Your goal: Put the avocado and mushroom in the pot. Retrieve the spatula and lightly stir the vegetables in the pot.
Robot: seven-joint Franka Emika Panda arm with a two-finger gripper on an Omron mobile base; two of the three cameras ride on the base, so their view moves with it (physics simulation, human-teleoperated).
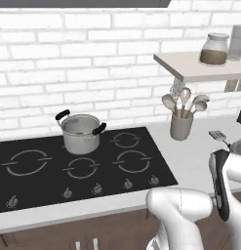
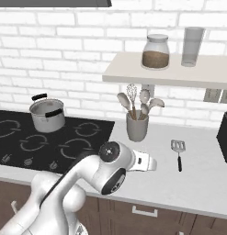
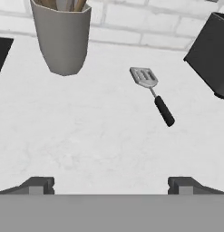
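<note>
glossy white rounded arm [image 2: 87, 176] links, dark grey joint caps and inlays, round silver-rimmed joint disc, small dark finger tips [image 3: 38, 185]

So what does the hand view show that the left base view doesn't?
Hand view alone: the open end effector over bare counter, the whole spatula with its black handle, and a dark box.
Left base view alone: the pot on the cooktop, and a shelf with a jar.
Both: the grey utensil cup and the spatula's slotted head.
</note>
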